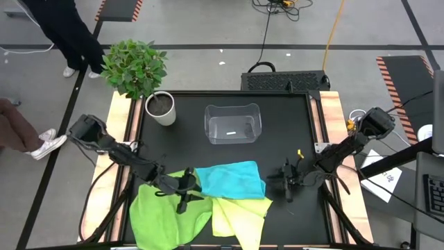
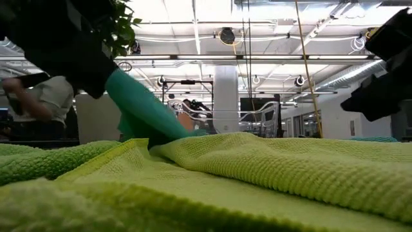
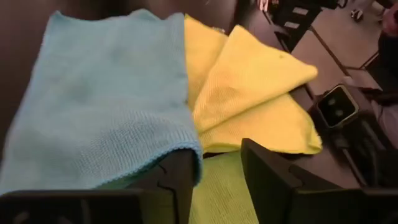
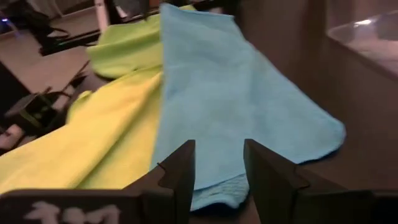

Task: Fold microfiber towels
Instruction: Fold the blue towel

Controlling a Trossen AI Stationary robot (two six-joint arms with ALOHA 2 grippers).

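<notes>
From above, you have the turquoise towel (image 1: 230, 179) lying folded across the near part of the tabletop (image 1: 291, 132), overlapping the bright green towel (image 1: 163, 215) on the left and the pale yellow-green towel (image 1: 239, 217) beside it. Your left end effector (image 1: 186, 186) sits at the turquoise towel's left edge, and your right end effector (image 1: 286, 179) just off its right edge. That placement suggests each arm took one side of the cloth to carry the fold. The clear bin (image 1: 232, 123) and potted plant (image 1: 139, 73) stand farther back, well apart from the towels. A person's shoes show on the floor at the left.

At table height, the pale towel (image 2: 257, 174) fills the foreground and a turquoise flap (image 2: 145, 113) rises behind it, under a dark arm.

Your left wrist camera shows the left end effector (image 3: 216, 177) spread, the turquoise hem (image 3: 112, 118) draped against one finger (image 3: 177, 180) but not pinched.

Your right wrist camera shows the right end effector (image 4: 217, 171) spread too, with the turquoise cloth (image 4: 230, 93) lying loose between and beyond its fingers.

No brand, label or legible writing shows on the towels or bin.
</notes>
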